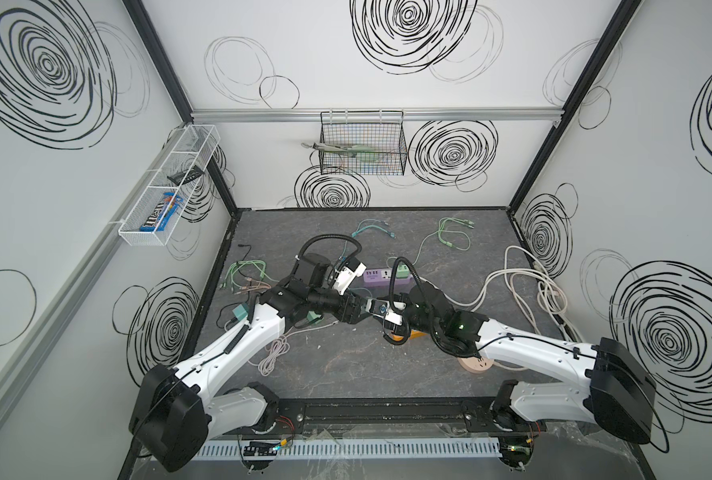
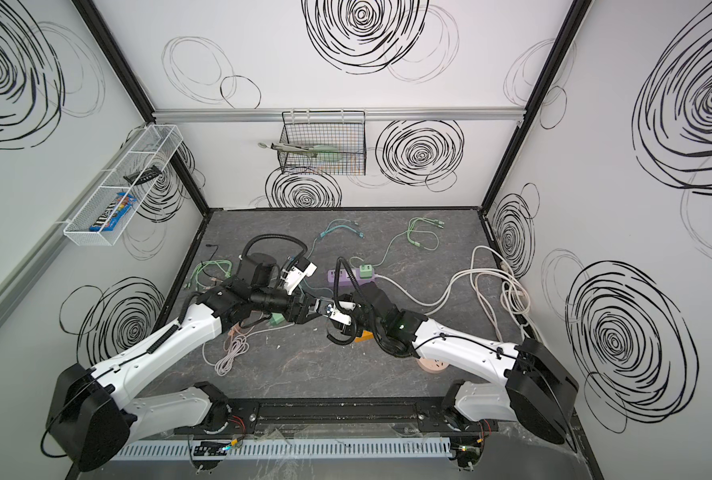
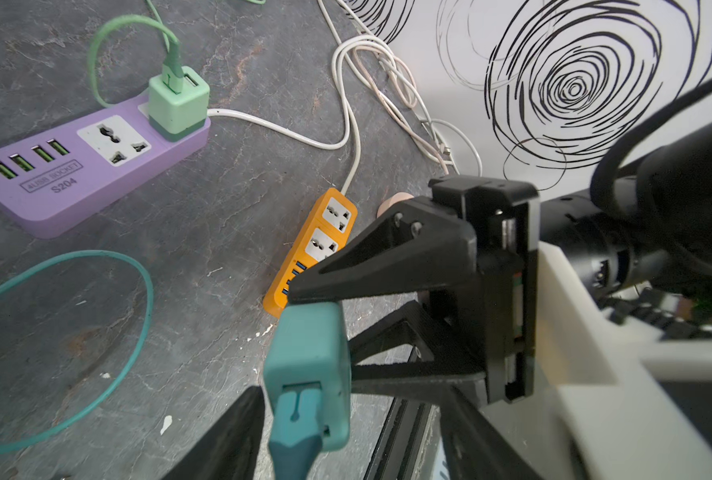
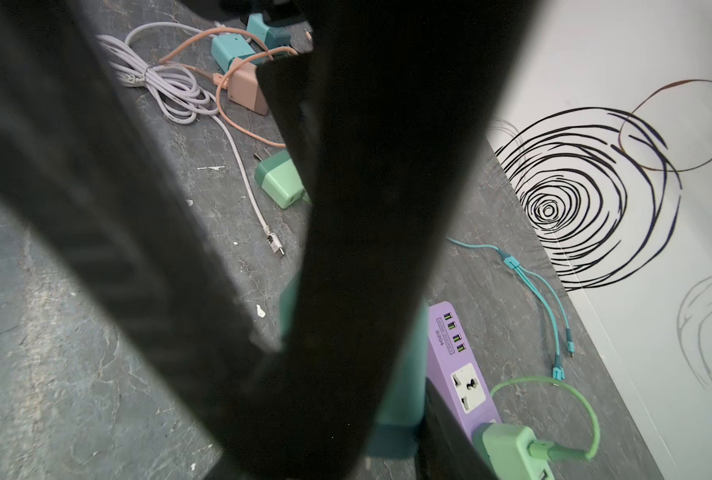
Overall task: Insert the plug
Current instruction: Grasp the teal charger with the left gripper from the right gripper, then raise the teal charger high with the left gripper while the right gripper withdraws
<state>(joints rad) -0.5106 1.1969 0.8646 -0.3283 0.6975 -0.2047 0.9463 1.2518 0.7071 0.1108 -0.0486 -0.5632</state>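
The plug [image 3: 308, 365] is a teal charger block with a teal cable in its port, held above the table mid-scene [image 1: 383, 308]. My right gripper [image 3: 325, 332] is shut on it, one black finger on each of two opposite faces. My left gripper [image 3: 356, 415] is open around the same plug: one finger [image 3: 229, 440] is right beside it, the other finger [image 3: 483, 449] stands well apart. In the right wrist view the left gripper's fingers hide most of the plug [image 4: 404, 374]. The purple power strip [image 3: 75, 166] lies behind, its universal socket [image 3: 113, 139] free.
A green charger [image 3: 178, 99] sits plugged into the purple strip's end. An orange power strip [image 3: 312, 249] lies under the grippers. Loose chargers [image 4: 281, 178] and a lavender cable [image 1: 273, 353] lie to the left, with white cables [image 1: 528, 282] to the right.
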